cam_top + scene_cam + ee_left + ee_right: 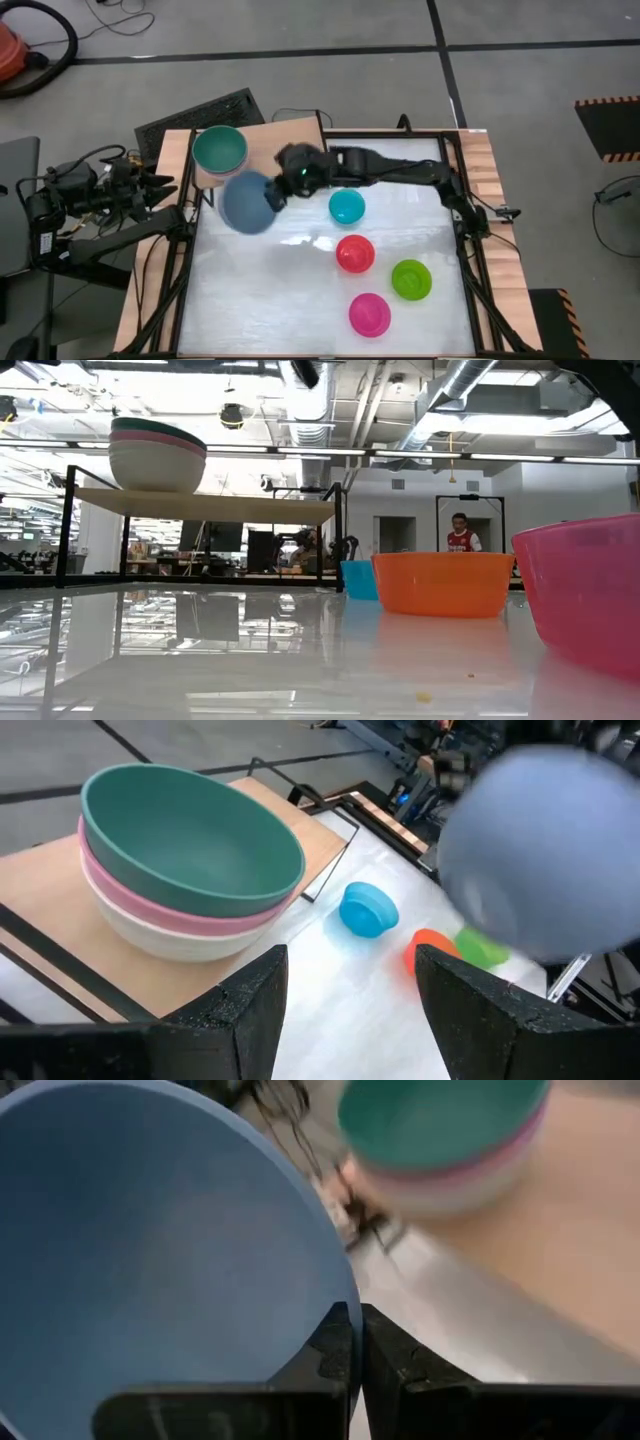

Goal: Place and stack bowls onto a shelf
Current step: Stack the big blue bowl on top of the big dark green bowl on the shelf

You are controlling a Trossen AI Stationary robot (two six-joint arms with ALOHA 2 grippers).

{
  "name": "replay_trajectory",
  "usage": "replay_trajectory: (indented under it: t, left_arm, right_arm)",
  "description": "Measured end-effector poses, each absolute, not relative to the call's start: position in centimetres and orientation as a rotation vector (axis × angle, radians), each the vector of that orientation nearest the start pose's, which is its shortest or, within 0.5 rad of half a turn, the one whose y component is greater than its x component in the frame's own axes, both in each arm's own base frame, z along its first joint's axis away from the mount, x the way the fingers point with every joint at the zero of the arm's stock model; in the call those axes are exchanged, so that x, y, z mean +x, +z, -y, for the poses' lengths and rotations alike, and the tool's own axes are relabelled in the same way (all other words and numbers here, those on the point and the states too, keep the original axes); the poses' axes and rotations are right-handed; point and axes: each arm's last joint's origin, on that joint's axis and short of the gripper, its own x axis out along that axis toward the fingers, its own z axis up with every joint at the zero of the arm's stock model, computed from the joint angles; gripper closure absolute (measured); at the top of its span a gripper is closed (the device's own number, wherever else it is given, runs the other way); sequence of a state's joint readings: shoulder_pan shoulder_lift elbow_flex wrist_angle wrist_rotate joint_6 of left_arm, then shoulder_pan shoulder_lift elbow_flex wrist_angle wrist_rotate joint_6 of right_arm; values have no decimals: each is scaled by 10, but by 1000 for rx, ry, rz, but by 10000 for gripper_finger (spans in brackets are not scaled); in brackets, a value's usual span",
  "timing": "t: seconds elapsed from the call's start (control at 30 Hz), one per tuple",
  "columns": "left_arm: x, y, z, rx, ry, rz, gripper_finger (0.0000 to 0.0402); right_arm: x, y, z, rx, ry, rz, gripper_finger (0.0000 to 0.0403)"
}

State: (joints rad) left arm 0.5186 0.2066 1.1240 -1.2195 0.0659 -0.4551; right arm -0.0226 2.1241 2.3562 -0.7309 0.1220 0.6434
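Observation:
A stack of three large bowls, dark green (220,148) on pale pink on white, stands on the light-wood shelf (290,135) at the far left; it also shows in the left wrist view (190,860) and the low view (157,455). My right gripper (278,193) is shut on the light blue bowl (245,202), just beside the shelf's near edge. My left gripper (350,990) is open and empty at the table's left edge (160,185). The small cyan (347,206), red (355,253), lime green (411,279) and magenta (369,314) bowls rest upright on the tabletop. My right gripper holds the light blue bowl by its rim (340,1295), one finger inside the bowl and one outside. The fingers come from the table's right side. The bowl is lifted clear of the table and tipped, its hollow toward the gripper and its underside (550,850) toward the left arm.
The shelf stands on thin black legs (66,525) at the far left corner, with bare board (290,135) to the right of the stack. The small bowls stand from the table's middle to its near right. Wooden side rails (495,200) edge the white tabletop.

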Motion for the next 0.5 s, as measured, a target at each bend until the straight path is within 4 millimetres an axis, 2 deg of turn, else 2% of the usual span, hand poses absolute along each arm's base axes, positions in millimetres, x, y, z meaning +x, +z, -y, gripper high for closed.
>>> replay_trajectory:
  t: [0.13,0.23,0.37,0.5]
  left_arm:
    - [-38,360,24,-533,510,-184,198]
    - [-38,360,24,-540,511,-181,198]
    - [-38,360,24,-540,516,-181,198]
    - [-38,360,23,-535,541,-176,198]
  right_arm:
    - [471,419,34,604,-282,-224,376]
    - [476,426,49,610,-277,-102,376]
    - [477,430,66,600,-287,-22,376]
    - [480,426,87,581,-320,16,376]
